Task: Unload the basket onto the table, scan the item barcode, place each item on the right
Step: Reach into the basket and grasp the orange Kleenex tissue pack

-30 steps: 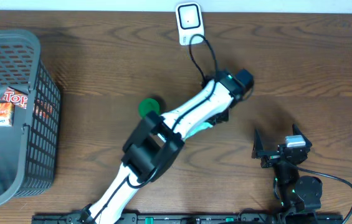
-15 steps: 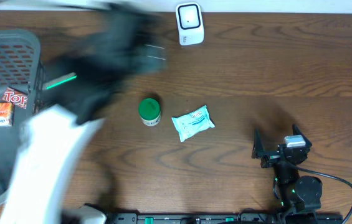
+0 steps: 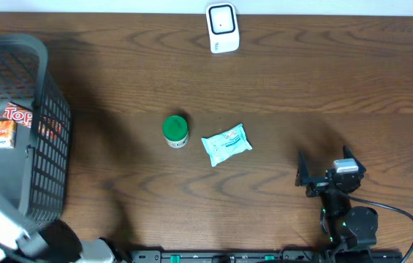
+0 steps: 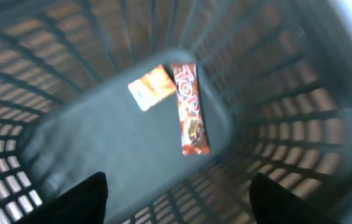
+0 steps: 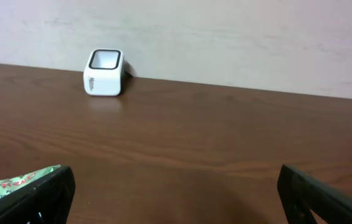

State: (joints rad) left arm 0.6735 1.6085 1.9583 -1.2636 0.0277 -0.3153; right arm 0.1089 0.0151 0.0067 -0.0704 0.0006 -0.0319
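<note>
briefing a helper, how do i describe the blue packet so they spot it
On the brown wooden table, look near the middle, right of the grey basket. Two small things sit side by side; the packet is the right-hand one, flat, crinkled and pale blue, not the round green-lidded jar.

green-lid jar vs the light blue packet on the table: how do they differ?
Shape: the green-lid jar is round from overhead; the light blue packet is a flat rectangular pouch.
Colour: the jar has a solid green top; the packet is pale blue-white with print.
Pose: the jar looks upright, lid up; the packet lies flat, skewed to the table edges.
Shared: both sit mid-table, side by side but apart, and neither is held.
</note>
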